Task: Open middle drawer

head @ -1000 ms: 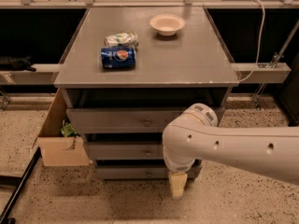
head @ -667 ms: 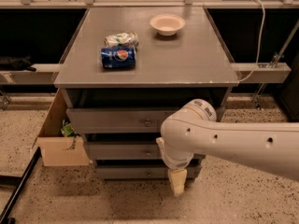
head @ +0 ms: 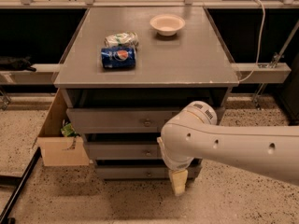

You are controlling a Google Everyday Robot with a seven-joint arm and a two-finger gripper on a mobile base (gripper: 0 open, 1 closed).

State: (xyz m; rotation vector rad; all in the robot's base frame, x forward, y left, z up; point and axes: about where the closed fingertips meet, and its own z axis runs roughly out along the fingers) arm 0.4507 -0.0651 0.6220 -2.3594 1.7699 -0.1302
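Change since earlier: arm (head: 233, 148) with its rounded white housing edged slightly left across the drawer fronts; drawers and the items on the cabinet (head: 196, 64) in the same places as a second ago.
Gripper (head: 178, 182): low before the cabinet front, right of centre, pointing down at the level of the lowest drawer (head: 121, 172); much where it was a second ago; how far open, and whether holding anything, cannot be told.
Middle drawer (head: 117, 150): second front down the cabinet, seemingly level with the fronts above and below; small round knob (head: 147, 151) at centre, just left of the arm; right end hidden behind the arm.
Top drawer (head: 112, 119): taller front directly under the cabinet top, right end showing just past the arm.
Edges: cardboard box (head: 58, 146) close against the cabinet's left side, top open.
Open room: bare speckled floor (head: 107, 199) in front of the cabinet; black bar (head: 16, 190) on the floor, well to the front left.
On the cabinet top: blue can (head: 118, 58) on its side near the left front; crumpled packet (head: 121, 39) touching it behind; pale bowl (head: 167, 24) towards the back.
Writing: round red, white and blue Pepsi emblem on the can; lettering too small to read.
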